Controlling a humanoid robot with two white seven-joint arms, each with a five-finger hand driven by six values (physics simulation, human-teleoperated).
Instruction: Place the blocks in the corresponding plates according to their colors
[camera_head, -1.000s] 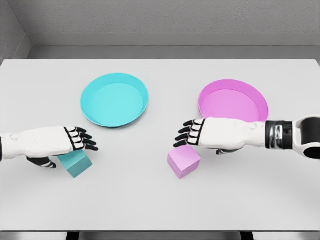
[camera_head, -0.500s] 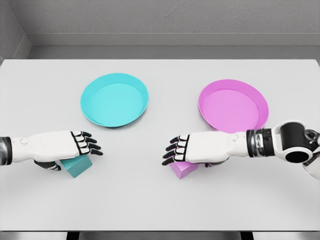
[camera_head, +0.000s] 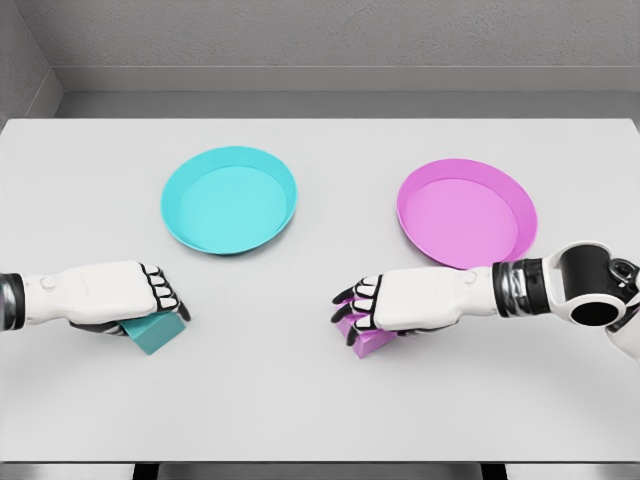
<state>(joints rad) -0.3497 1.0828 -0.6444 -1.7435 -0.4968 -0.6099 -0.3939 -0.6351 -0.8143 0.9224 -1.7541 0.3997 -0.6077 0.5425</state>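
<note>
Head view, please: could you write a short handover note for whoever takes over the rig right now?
Left hand: fingers curled over the teal block at the near left of the table; block not lifted.
Right hand: fingers curled over the pink block near the table's middle; also on the table.
Teal plate at the far left and pink plate at the far right hold nothing.
Done: both hands are on their blocks.
Left: lift each block and set teal in the teal plate, pink in the pink plate.
</note>
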